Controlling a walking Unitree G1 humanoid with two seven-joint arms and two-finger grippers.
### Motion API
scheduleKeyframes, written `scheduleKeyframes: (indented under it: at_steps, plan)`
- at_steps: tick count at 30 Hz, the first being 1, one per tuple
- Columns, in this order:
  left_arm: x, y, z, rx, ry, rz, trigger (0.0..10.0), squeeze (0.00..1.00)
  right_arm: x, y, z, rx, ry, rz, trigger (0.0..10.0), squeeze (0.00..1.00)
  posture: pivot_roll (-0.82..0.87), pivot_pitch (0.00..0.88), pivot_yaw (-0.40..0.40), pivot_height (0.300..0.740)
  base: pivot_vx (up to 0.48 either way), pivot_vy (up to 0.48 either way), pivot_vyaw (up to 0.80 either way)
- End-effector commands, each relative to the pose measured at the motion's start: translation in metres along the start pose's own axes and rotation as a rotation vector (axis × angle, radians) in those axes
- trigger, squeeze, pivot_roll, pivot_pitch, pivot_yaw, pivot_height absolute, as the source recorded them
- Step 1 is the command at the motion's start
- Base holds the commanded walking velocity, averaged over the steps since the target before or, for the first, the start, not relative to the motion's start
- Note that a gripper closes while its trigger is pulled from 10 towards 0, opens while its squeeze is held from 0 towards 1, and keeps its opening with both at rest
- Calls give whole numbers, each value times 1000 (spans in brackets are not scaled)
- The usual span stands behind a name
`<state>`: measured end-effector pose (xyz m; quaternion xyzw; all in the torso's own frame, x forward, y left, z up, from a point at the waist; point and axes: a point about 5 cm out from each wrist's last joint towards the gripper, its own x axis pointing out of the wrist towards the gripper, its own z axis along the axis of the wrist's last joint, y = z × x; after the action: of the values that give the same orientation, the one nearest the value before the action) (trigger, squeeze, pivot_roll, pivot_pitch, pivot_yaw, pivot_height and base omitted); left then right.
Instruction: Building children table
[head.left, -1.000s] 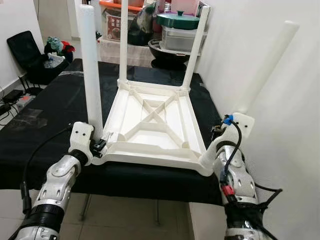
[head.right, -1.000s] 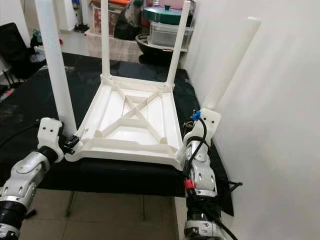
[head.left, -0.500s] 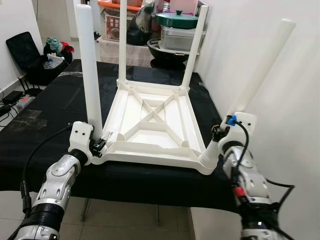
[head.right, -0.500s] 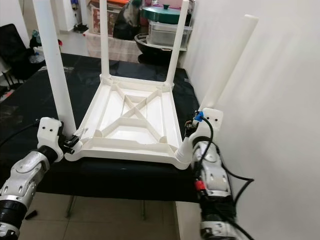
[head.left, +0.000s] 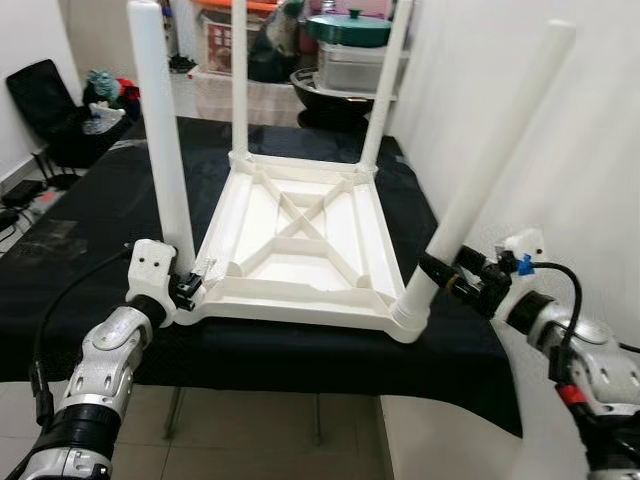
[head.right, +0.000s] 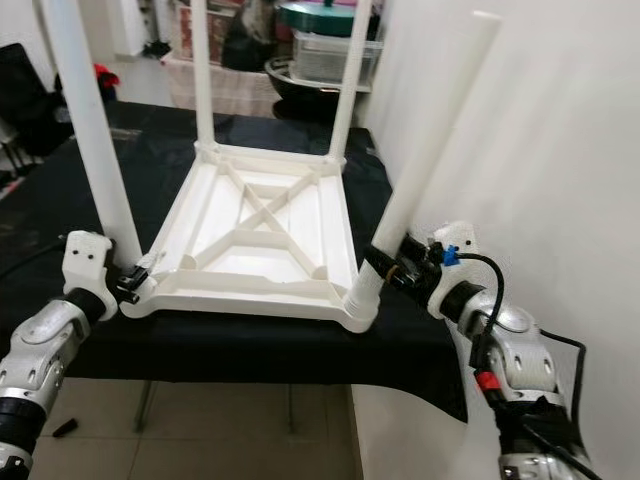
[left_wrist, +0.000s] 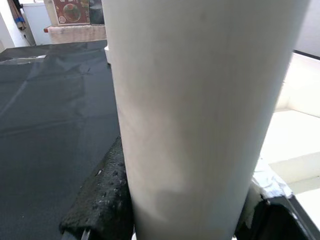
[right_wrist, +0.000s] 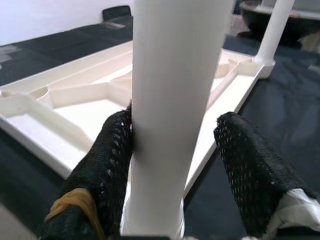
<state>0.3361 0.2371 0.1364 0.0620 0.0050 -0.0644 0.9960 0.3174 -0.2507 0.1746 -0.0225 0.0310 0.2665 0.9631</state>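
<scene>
Right gripper sits low on the near-right leg of the upside-down white table top — one black finger is pressed on the leg, the other stands a little off it, so it's loosely around the leg rather than pinching it. That leg is in its corner socket but leans away from the table top toward the white wall. Left gripper is at the near-left corner, fingers clamped around the base of the near-left leg, which stands upright. Two far legs stand at the far corners. Table top lies on a black-covered table, with storage boxes and a green lid beyond it.
</scene>
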Motion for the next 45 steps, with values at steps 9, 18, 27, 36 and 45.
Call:
scheduleKeyframes:
  at_steps: [9, 18, 27, 36, 45]
  plan:
    - [-11, 23, -10, 13, 55, 101, 10000, 0, 11, -1, -18, 14, 44, -53, 10000, 0, 59, 0, -111, 740, 0, 0, 0]
    - [-9, 21, -9, 14, 51, 95, 10000, 0, 23, 8, -26, 51, 37, -25, 10000, 0, 63, 0, -112, 740, 0, 0, 0]
    - [-9, 20, -9, 13, 51, 94, 10000, 0, 31, 10, -25, 79, 1, -29, 10000, 0, 64, 0, -112, 740, 0, 0, 0]
    - [-8, 18, -9, 12, 51, 85, 10000, 0, 38, 18, -18, 82, -41, 11, 10000, 0, 60, 0, -111, 740, 0, 0, 0]
    - [-8, 17, -9, 11, 50, 83, 10000, 0, 58, 29, -9, 73, -65, 45, 10000, 0, 67, 0, -116, 740, 0, 0, 0]
